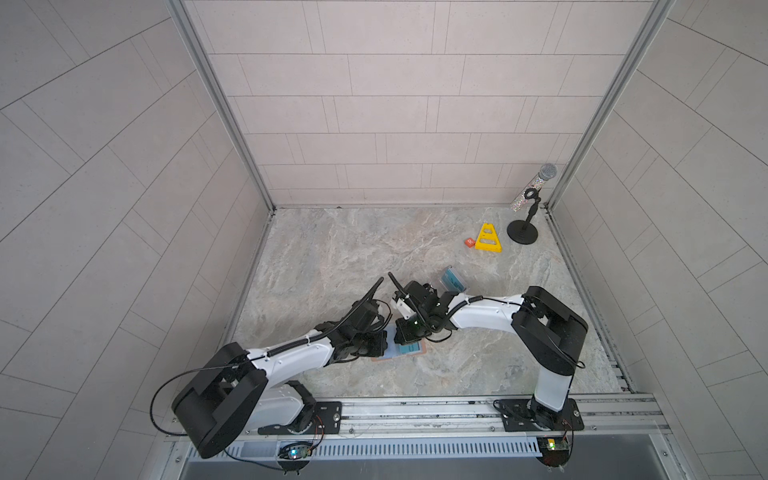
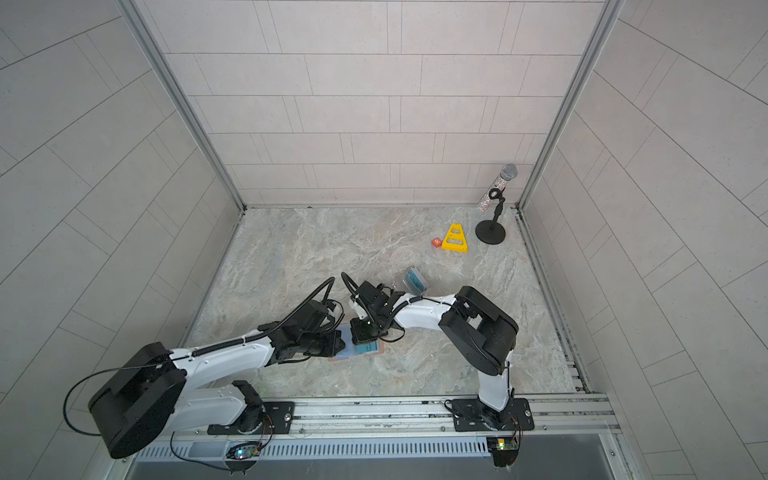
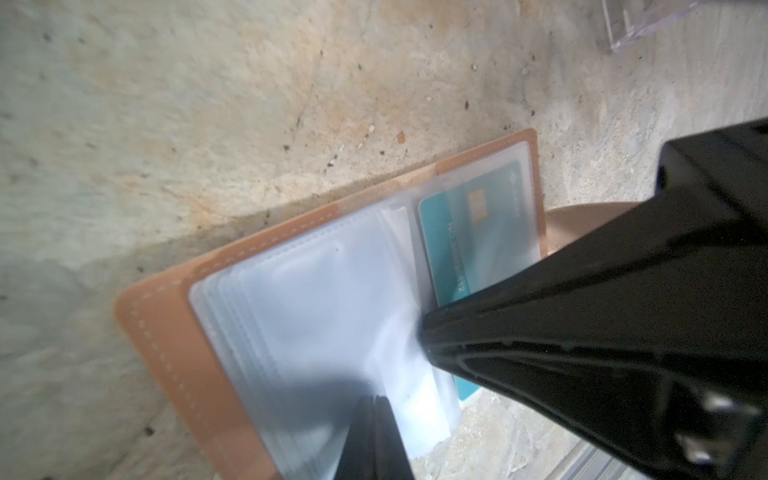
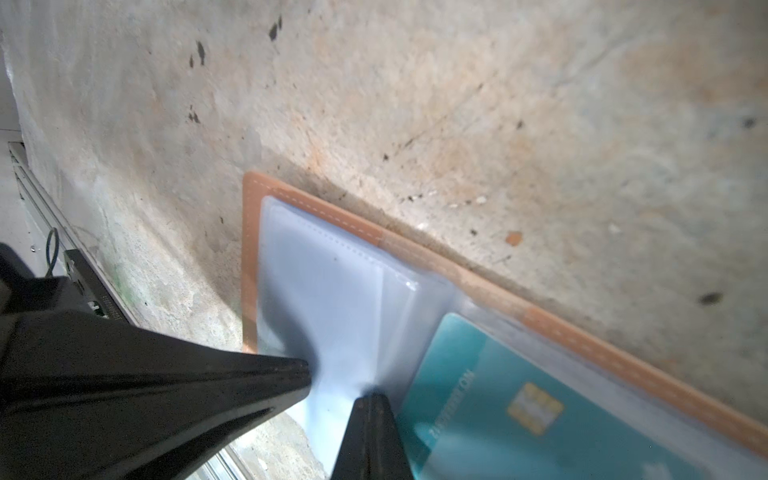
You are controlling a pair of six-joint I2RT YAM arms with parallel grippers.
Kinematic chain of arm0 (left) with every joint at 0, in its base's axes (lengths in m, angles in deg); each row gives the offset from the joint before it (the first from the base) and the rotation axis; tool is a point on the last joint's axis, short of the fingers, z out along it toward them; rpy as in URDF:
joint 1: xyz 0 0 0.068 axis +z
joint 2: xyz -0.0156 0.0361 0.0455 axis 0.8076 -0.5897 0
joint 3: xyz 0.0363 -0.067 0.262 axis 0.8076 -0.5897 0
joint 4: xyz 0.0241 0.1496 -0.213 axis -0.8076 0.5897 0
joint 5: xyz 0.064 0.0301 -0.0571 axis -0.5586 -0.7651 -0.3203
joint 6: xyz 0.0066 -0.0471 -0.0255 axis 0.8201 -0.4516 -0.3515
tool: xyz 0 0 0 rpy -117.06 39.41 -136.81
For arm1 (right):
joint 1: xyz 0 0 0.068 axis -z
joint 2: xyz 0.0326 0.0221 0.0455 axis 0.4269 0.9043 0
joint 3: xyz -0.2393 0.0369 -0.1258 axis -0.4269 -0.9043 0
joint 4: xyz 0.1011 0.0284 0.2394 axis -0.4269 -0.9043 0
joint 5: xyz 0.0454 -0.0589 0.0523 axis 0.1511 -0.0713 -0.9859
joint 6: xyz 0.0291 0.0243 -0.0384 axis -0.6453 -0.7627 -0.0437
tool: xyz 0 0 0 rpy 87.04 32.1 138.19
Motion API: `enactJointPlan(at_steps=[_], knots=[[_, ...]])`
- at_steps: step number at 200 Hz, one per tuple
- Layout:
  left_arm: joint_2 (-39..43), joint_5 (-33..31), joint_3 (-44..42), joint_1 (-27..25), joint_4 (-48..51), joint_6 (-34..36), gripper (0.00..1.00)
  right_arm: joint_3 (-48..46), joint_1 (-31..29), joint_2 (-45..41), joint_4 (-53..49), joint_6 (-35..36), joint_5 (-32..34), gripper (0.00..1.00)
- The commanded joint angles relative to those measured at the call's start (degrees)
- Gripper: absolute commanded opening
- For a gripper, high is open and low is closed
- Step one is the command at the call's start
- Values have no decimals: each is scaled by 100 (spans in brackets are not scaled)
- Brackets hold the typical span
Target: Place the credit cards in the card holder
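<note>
Lettering is scarce here, and most of it is smeared. The card holder [image 3: 166, 340] lies open on the marbled table [image 1: 353, 249], near the front edge and between the two arms. Its tan stitched cover faces down and its clear sleeves [image 3: 316, 316] face up.

A teal card [image 3: 469, 245] sits on one page, with sleeve plastic glinting over its chip end. Beside the gold chip runs white print that starts "NO", followed by a row of digits. Several look like eights, but they are too blurred to read for certain.

The left gripper [image 3: 374, 401] has its jaws pressed together, with the tip down on the clear sleeves of the other page. The right gripper [image 4: 370, 397] is closed just as tight, and its tip is at the fold just beside the teal card. The plastic bunches up between the two tips. I cannot tell whether either one has a film of it pinched.

Farther back on the right, a clear acrylic stand [image 1: 457, 286] holds further cards [image 1: 451, 276]. The front one is teal, and its print is too small to make out. Beyond that lies a small orange block [image 1: 469, 242] marked with what looks like a white "R". It is just beside a yellow triangular frame [image 1: 489, 248]. A glittery microphone [image 1: 547, 171] stands on a black stand in the far corner.
</note>
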State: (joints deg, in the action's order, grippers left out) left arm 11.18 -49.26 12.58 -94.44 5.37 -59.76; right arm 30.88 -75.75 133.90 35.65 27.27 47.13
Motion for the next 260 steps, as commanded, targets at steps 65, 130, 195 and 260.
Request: enactJointPlan(at_steps=[65,130,195,260], knots=[[-141,-331,-210,-12,287,10,0,688,-247,317,-1653,500,1501,3],[-217,-362,-245,-7,287,0,0,909,-296,415,-2118,586,1928,2],[-37,-335,-285,-12,322,-11,0,937,-296,340,-2073,630,1779,2],[678,64,382,-10,832,82,6,602,-265,-600,-686,236,375,11]])
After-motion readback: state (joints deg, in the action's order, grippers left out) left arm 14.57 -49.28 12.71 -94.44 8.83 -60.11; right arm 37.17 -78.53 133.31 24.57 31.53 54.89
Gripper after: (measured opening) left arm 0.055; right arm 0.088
